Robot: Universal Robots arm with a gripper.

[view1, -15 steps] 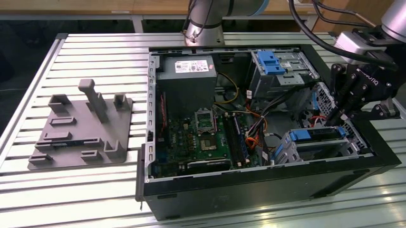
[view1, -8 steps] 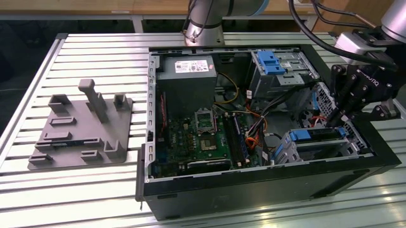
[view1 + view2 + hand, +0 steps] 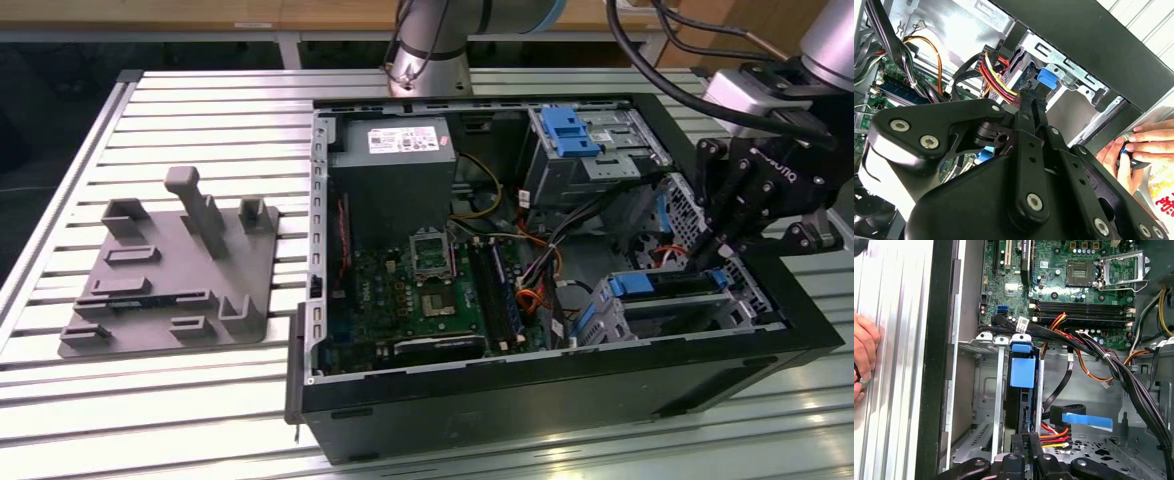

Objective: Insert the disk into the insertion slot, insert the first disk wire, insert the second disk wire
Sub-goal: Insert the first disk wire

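Note:
The disk (image 3: 667, 283), in its blue carrier, stands edge-on inside the insertion slot (image 3: 607, 305), a silver perforated cage in the case corner at the exterior view's lower right. In the first wrist view the blue carrier of the disk (image 3: 1022, 367) sits between the walls of the insertion slot (image 3: 984, 390). My gripper (image 3: 705, 262) reaches down into the case at the disk's end. The gripper (image 3: 1029, 440) meets the disk's dark edge; I cannot tell if it pinches anything. A red, yellow and black wire (image 3: 1054, 435) lies beside the fingertips. The gripper (image 3: 1033, 97) points at the carrier's blue tab (image 3: 1046, 80).
A person's hand (image 3: 1139, 145) rests on the table outside the case wall, seen also as a hand (image 3: 864, 355). A taller bay with a blue latch (image 3: 574, 130), power supply (image 3: 394, 160) and motherboard (image 3: 427, 290) occupy the case. A grey fixture plate (image 3: 174, 270) lies at the exterior view's left.

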